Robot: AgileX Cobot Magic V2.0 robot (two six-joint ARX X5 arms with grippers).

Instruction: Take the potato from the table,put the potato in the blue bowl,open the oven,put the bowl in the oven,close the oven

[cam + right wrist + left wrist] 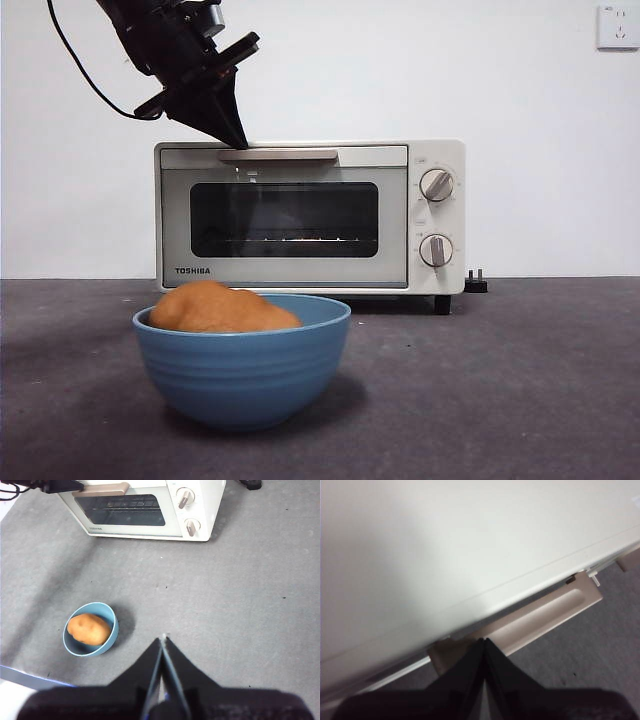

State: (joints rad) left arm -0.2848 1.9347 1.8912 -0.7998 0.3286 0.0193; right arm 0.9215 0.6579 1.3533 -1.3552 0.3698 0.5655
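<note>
Here the potato (222, 307) is seen lying inside the blue bowl (243, 375), which stands on the table (540, 380) in front of the oven (310, 215) and well apart from it. The oven door is shut, its dark glass window and two round knobs (436, 217) facing the front view. The left gripper (238, 138) is held above the oven's top front edge, at the left end of the beige bar handle (278, 155); its two black jaws are pressed together into a single point, with nothing between them. In the left wrist view that point is seen just over the handle (530, 622) — whether it touches cannot be told. The right gripper (163, 641) is held high over the bare table, its jaws likewise closed on nothing, and the bowl (107, 630) with the potato (89, 629) lies off to one side of it — well clear of the jaw tips.
</note>
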